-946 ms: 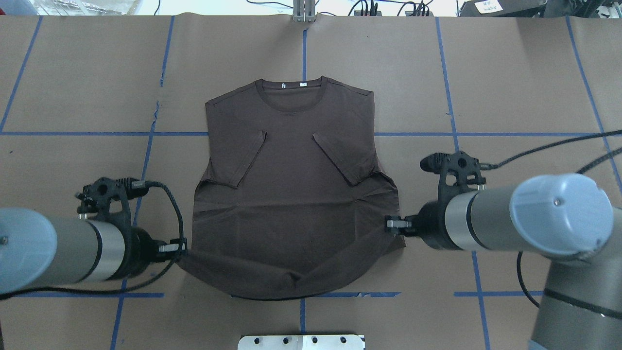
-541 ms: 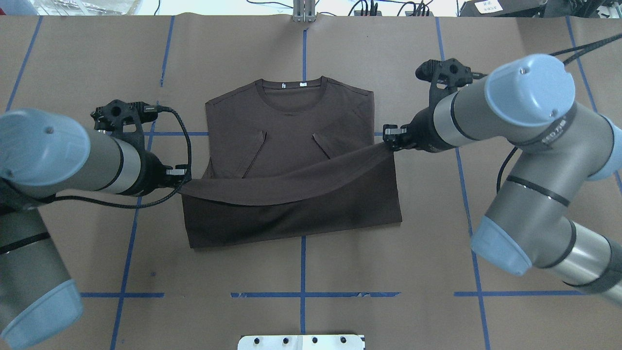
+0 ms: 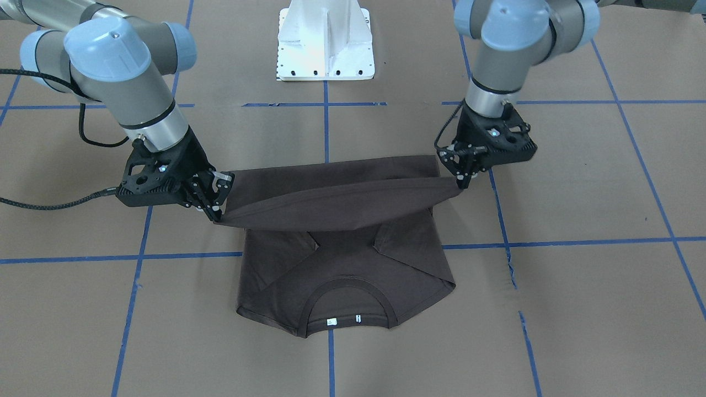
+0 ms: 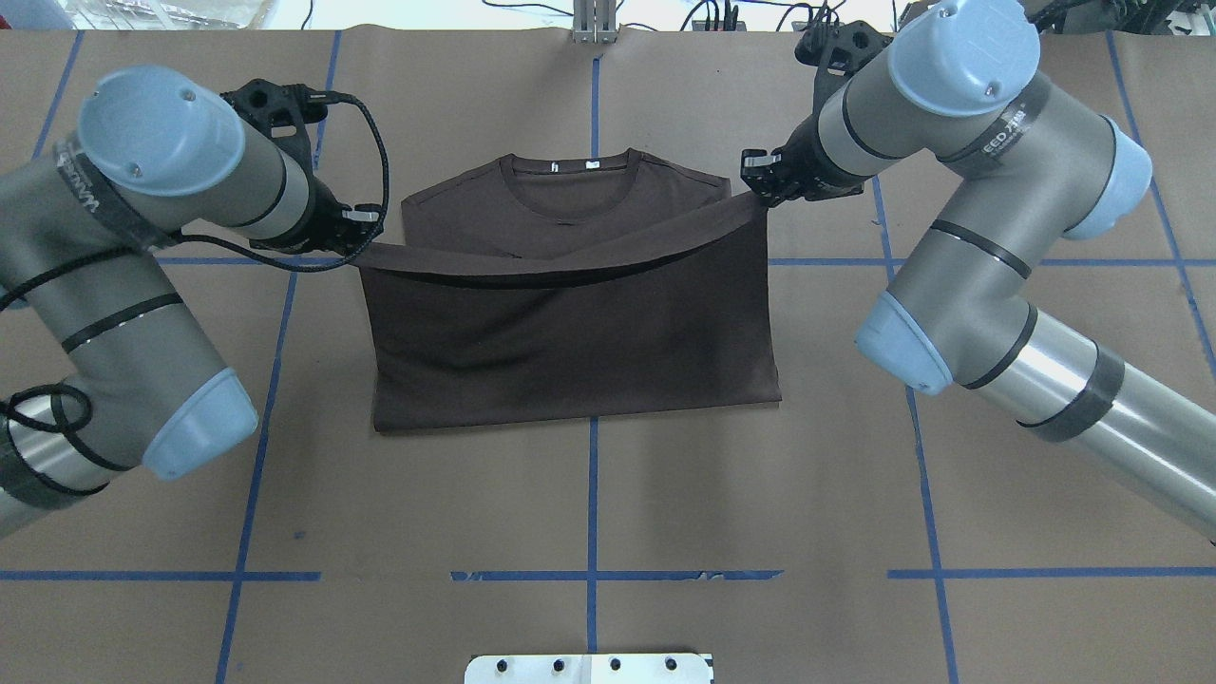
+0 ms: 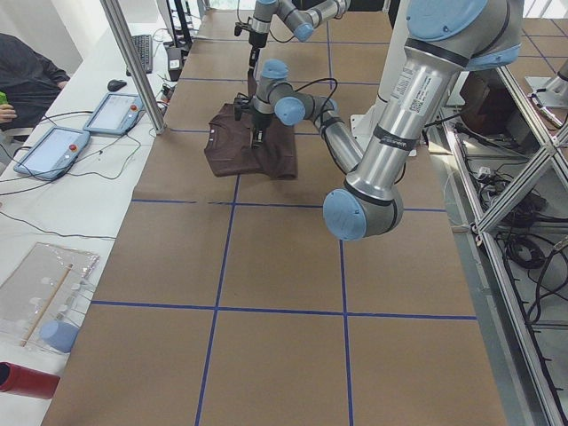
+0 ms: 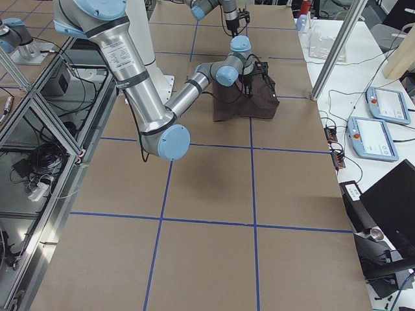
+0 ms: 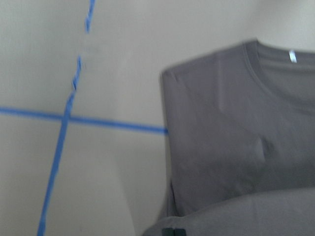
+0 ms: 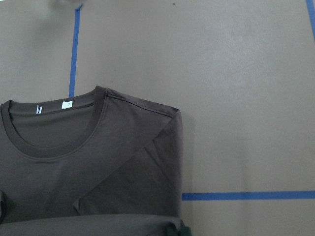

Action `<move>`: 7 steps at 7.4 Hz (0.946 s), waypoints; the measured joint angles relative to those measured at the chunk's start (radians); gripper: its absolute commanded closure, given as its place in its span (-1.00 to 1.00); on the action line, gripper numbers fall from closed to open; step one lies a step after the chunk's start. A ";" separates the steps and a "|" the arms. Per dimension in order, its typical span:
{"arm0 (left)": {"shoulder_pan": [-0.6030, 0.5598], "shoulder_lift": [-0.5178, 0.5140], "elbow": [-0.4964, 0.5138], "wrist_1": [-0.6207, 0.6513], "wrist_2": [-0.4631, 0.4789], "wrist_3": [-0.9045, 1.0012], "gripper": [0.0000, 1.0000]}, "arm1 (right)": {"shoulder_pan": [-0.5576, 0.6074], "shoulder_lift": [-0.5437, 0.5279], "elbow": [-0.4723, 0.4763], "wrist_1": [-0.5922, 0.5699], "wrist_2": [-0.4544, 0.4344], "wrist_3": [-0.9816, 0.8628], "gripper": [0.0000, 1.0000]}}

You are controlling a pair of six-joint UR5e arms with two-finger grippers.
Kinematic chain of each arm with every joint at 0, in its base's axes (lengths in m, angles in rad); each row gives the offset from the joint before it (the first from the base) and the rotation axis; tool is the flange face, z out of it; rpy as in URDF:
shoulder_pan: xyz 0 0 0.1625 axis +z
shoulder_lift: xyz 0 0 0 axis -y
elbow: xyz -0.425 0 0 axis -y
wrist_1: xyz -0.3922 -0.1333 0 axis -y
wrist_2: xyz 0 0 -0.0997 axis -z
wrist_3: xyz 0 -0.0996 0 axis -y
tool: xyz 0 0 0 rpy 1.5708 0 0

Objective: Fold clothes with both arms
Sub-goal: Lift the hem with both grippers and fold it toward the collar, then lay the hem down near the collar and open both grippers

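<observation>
The dark brown T-shirt (image 4: 570, 332) lies on the paper-covered table, collar (image 4: 570, 176) at the far side with white tags, sleeves folded inward. My left gripper (image 4: 366, 233) is shut on the hem's left corner. My right gripper (image 4: 757, 190) is shut on the hem's right corner. The hem hangs as a sagging band between them, above the chest and just short of the collar. In the front-facing view the shirt (image 3: 342, 264) shows the left gripper (image 3: 461, 179) on the right and the right gripper (image 3: 218, 209) on the left. Both wrist views show the shoulders (image 7: 221, 128) (image 8: 113, 162) below.
The white bolted base pedestal (image 3: 325, 44) stands at the robot's side of the table. Blue tape lines (image 4: 592, 503) grid the brown paper. Tablets (image 5: 49, 146) and a seated person (image 5: 27, 67) are beyond the far table edge.
Both grippers have carried the hem up from the near edge and forward toward the collar. The lower half of the shirt now folds over the upper half.
</observation>
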 measured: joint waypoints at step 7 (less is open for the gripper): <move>-0.051 -0.089 0.283 -0.213 -0.027 0.026 1.00 | 0.047 0.197 -0.380 0.156 0.002 -0.005 1.00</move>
